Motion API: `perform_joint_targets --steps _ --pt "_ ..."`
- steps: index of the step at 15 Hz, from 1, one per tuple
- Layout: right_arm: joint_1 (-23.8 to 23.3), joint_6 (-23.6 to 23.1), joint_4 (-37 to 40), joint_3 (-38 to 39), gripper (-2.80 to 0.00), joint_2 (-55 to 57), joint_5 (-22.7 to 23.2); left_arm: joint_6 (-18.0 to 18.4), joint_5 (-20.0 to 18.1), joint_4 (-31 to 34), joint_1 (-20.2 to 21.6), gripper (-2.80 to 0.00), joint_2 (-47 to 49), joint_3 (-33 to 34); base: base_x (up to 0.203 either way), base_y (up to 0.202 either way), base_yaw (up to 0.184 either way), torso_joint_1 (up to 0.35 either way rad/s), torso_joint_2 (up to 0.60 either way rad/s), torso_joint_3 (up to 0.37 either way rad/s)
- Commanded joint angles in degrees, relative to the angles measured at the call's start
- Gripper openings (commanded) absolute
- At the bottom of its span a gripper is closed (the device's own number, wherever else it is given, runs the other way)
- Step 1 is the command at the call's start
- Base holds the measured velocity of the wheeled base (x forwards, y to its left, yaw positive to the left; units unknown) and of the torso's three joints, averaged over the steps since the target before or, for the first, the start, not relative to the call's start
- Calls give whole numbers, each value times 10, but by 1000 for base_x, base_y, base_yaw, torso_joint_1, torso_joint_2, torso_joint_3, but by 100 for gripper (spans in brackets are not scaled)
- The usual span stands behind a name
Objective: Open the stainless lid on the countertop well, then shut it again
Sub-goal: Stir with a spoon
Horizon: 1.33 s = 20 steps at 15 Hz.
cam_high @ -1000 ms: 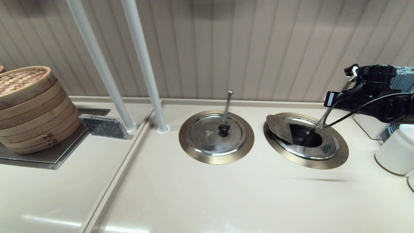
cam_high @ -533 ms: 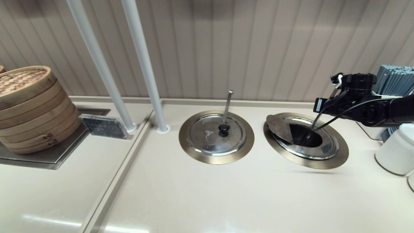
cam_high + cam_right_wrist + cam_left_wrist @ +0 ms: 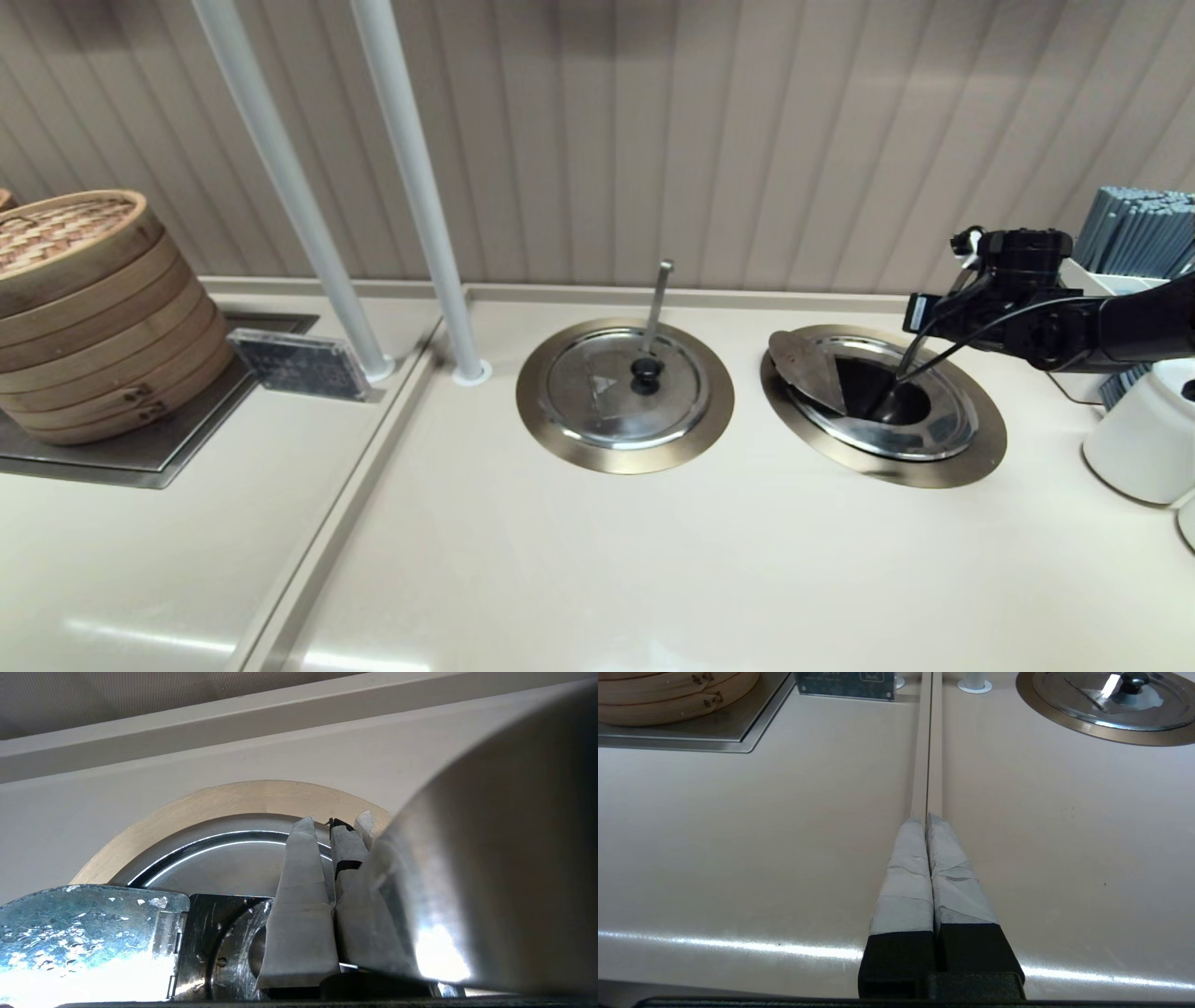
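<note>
The countertop well [image 3: 896, 471] with its brass ring sits right of centre. Its stainless lid [image 3: 805, 366] is folded open: one half stands tilted up on the left, and the dark pot shows beneath; the knob is hidden. My right gripper [image 3: 924, 313] hangs shut with nothing held at the well's far right rim, close beside the broad slanted ladle handle [image 3: 907, 362]. The right wrist view shows the gripper [image 3: 322, 826] over the steel rim, the raised flap [image 3: 84, 924], the brass ring [image 3: 224, 800] and the handle [image 3: 504, 858]. My left gripper [image 3: 927, 819] is parked shut over the counter seam.
A second brass-ringed well with a closed lid [image 3: 627, 387] and a thin upright ladle handle [image 3: 658, 299] lies to the left. A white jar [image 3: 1144, 434] and a grey-blue holder [image 3: 1134, 224] stand at the right edge. Two white poles [image 3: 420, 187] and a bamboo steamer [image 3: 93, 308] are further left.
My right arm has moved left and down a little at the well's rim beside the ladle handle. The lid's flap has stayed raised throughout.
</note>
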Motion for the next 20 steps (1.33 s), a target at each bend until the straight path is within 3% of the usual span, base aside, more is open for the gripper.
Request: perform_joint_targets --steps 1,2,10,20 --pt "-3 0 -3 -4 -280 8 0 0 0 0 0 -280 0 0 0 0 0 0 0 0" --pt "-3 1 -3 -8 0 8 -1 0 0 0 0 -280 0 0 0 0 0 0 0 0" --pt "-3 2 -2 22 0 -2 -1 0 0 0 0 -280 0 1 0 0 0 0 0 0" --pt "26 48 -25 227 0 -119 -43 0 0 0 0 -280 0 0 0 0 0 0 0 0"
